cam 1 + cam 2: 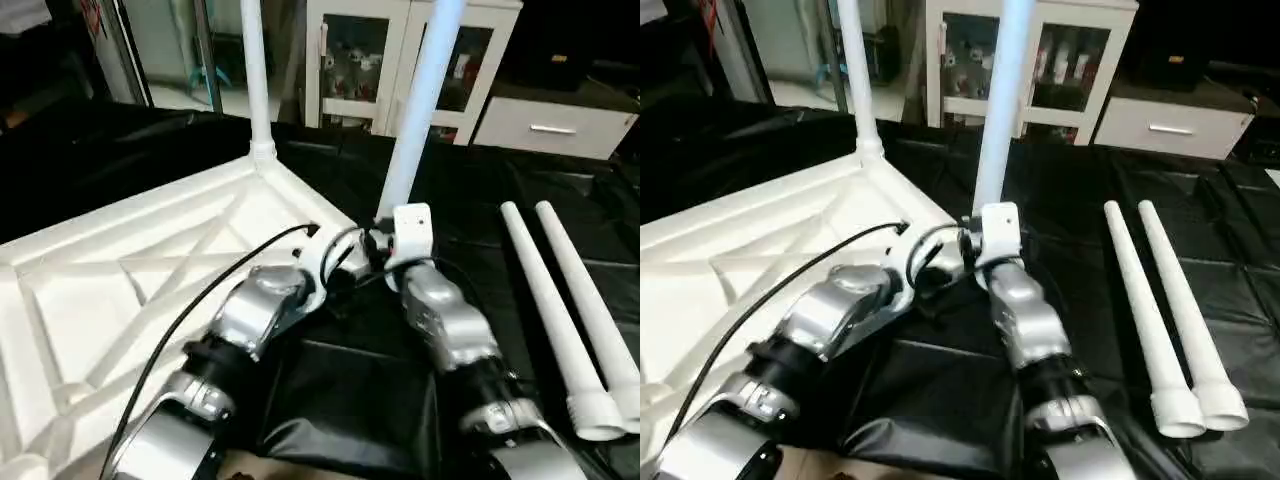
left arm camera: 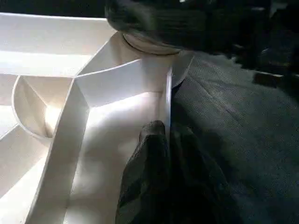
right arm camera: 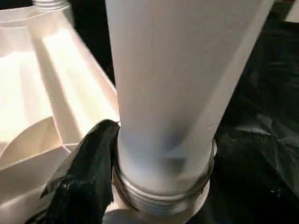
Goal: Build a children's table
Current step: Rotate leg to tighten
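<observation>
Tabletop (image 1: 120, 270) upside down on black-covered table (image 1: 520, 200), ribs up. Two legs upright in right corner sockets: one (image 1: 255, 70) free, other (image 1: 420, 100) gripped by right tool (image 3: 140, 186). Two legs (image 1: 570, 300) lying right. Left tool (image 2: 161, 154) pinched on tabletop rim.

Two upright legs (image 1: 254, 80) (image 1: 420, 105) bar the tabletop's (image 1: 110, 280) right edge; black bench (image 1: 470, 230) lies open before two loose legs (image 1: 570, 310).

A black-covered bench (image 1: 470, 190) carries everything. The white tabletop (image 1: 120, 280) lies on it ribbed side up, to the left of the right end effector (image 1: 385, 240). Two loose white legs (image 1: 560, 300) lie side by side on the cloth, well apart to that end effector's right.
</observation>
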Controlling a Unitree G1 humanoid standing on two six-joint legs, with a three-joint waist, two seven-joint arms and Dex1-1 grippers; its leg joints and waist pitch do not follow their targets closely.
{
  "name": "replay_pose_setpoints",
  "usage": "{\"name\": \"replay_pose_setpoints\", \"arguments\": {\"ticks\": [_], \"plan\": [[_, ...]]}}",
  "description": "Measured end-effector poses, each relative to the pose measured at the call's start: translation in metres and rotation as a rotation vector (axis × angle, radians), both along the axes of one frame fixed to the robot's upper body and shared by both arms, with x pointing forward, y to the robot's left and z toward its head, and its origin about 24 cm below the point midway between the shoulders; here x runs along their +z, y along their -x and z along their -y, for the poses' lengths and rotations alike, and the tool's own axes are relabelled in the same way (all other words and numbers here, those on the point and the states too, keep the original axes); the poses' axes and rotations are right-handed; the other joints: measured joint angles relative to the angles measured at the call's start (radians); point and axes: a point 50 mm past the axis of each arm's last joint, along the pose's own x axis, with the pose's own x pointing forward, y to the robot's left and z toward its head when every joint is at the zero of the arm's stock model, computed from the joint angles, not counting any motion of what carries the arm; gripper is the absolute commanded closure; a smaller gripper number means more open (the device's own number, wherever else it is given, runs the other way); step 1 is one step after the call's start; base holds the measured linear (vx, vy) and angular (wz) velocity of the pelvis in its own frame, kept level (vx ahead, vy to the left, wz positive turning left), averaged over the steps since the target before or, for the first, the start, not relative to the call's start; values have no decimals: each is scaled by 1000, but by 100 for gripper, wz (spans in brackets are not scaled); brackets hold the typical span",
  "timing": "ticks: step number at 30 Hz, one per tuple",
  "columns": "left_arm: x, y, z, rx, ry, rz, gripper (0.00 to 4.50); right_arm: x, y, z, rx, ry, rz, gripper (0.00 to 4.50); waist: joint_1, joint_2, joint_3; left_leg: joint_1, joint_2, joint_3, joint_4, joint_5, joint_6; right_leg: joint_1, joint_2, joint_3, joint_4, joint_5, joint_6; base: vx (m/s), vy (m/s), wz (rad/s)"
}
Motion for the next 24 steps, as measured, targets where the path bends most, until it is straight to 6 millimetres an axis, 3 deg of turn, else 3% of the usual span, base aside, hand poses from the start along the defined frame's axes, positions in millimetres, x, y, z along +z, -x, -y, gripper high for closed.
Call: {"name": "replay_pose_setpoints", "arguments": {"ticks": [4, 5, 13, 19, 24], "plan": [[1, -1, -2, 3, -10, 14, 450, -1, -1, 0, -11, -16, 23, 181, 2, 0, 0, 0, 0, 1, 0, 0, 0, 0, -1, 0, 1, 3, -1, 0, 0, 0], [1, -2, -2, 2, -11, 16, 450, 0, -1, 0, -9, -25, 30, 125, 2, 0, 0, 0, 0, 1, -1, 0, 0, 0, -1, 0, 1, 4, -1, 0, 0, 0], [5, -2, -16, -49, -30, 55, 450, -3, 7, 15, 90, -91, 28, 55, 2, 1, 1, -3, 2, 1, -6, 0, 0, -5, 0, -4, 2, 11, -4, 0, 0, 0], [8, 15, -31, -218, -20, 50, 450, 13, 18, 36, 317, 0, 66, 4, 7, 2, 1, -9, 6, 1, -7, 0, 0, -9, 3, -5, 0, 9, -2, 0, 0, 0], [9, 30, -43, -355, -13, 17, 450, 30, 43, 64, 586, 51, 62, 4, 21, 2, 1, -10, 6, 3, -6, -2, 3, -9, 3, -5, -1, 7, -2, 0, 0, 0]]}}
